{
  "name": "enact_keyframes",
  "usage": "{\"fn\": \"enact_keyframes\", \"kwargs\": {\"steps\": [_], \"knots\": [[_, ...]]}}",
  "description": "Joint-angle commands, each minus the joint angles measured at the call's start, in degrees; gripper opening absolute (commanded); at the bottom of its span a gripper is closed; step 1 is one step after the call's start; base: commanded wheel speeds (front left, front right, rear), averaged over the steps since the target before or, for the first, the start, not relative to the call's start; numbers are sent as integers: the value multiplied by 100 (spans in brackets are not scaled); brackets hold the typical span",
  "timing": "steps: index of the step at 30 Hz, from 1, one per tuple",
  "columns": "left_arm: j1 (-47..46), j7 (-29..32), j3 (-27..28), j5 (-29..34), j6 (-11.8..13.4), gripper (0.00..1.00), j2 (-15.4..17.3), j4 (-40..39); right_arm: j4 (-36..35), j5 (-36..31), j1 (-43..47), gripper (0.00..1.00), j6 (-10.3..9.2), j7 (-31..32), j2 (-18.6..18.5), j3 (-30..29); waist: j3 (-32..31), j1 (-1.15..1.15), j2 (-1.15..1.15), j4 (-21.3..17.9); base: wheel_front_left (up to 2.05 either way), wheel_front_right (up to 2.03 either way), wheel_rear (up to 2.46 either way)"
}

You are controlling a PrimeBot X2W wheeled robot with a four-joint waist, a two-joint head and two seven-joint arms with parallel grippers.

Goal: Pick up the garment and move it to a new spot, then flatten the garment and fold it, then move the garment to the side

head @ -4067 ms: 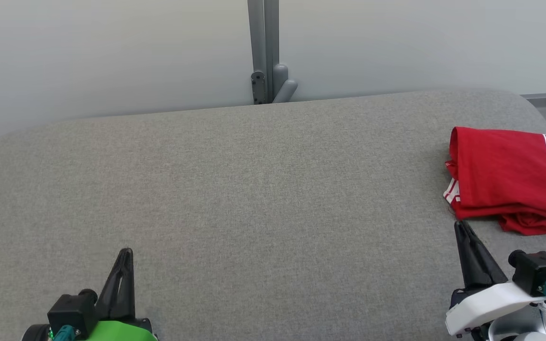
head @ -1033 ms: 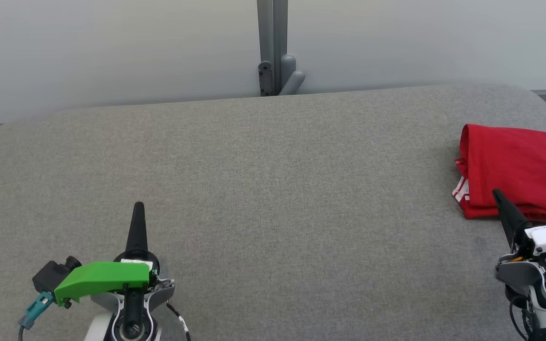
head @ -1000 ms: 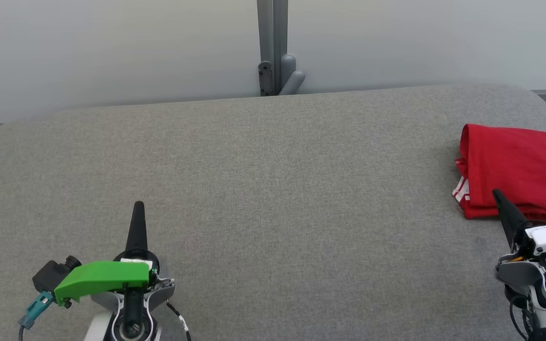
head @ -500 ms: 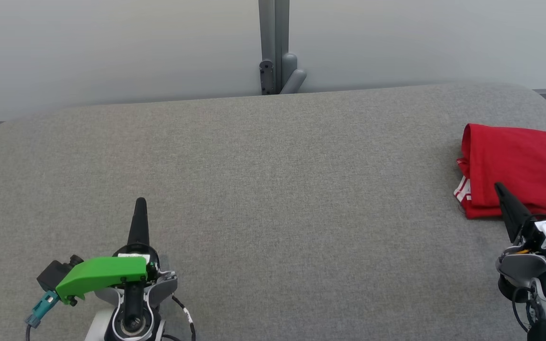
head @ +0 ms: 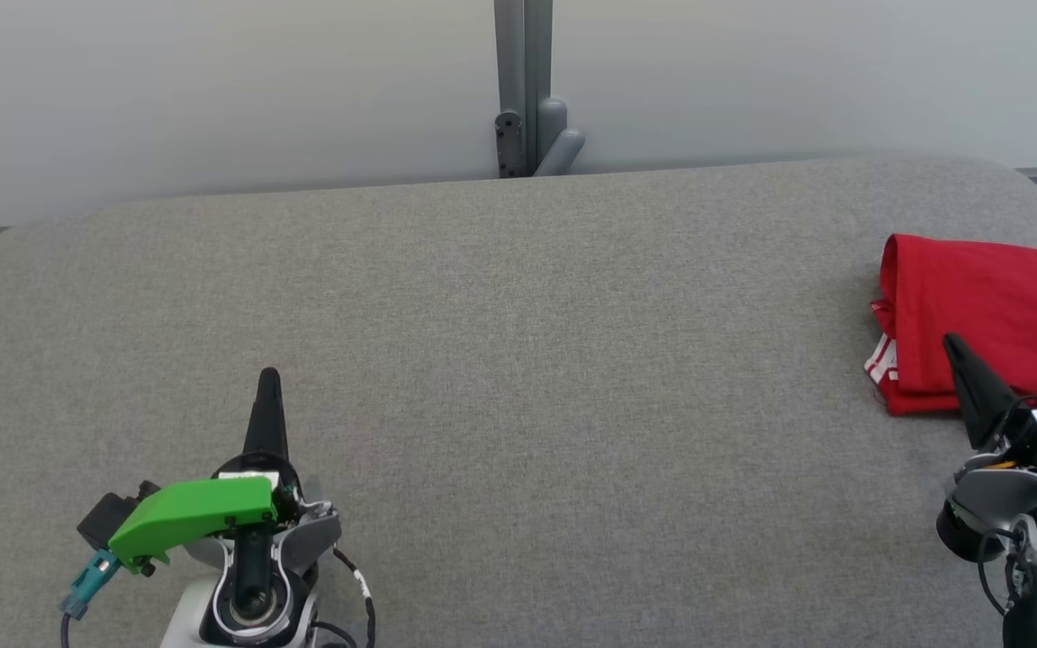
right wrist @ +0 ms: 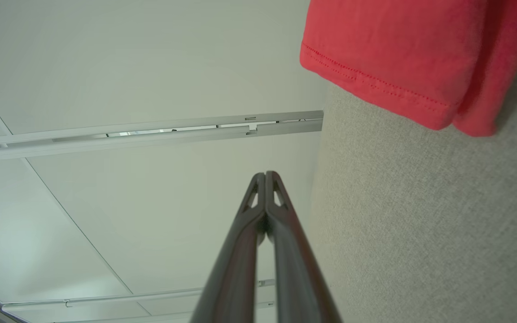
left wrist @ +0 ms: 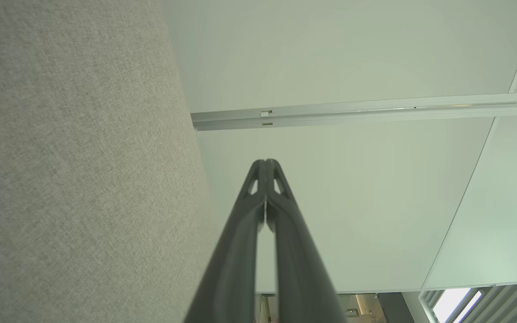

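Rising from the lower left of the head view, the left arm holds its wrist, under a green cover (head: 190,515), low over the grey counter (head: 518,360). The left pincer (head: 268,376) points straight up the view toward the wall (head: 212,90). Its two dark fingers are pressed together tip to tip, holding nothing. At the lower right, the right arm's wrist sits over the counter's near right part, with the right pincer (head: 952,342) angled up and slightly left. Its fingers also meet, empty. The folded red garment (head: 978,288) lies at the counter's right end, just beyond that tip; the right wrist view shows the tip clear of the cloth.
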Motion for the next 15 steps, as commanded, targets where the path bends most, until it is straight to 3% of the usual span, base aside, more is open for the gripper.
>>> {"fn": "enact_keyframes", "kwargs": {"steps": [1, 15], "knots": [[-132, -6, -2, -122, -53, 0, -12, 34, 41, 124, -96, 0, 2, 51, -30, -34, 2, 0, 0, 2, 0, 0, 0], [-118, -8, -3, -121, -46, 0, -9, 36, 46, 133, -77, 0, 2, 45, -34, -27, 4, 0, 0, 3, 0, 0, 0]]}}
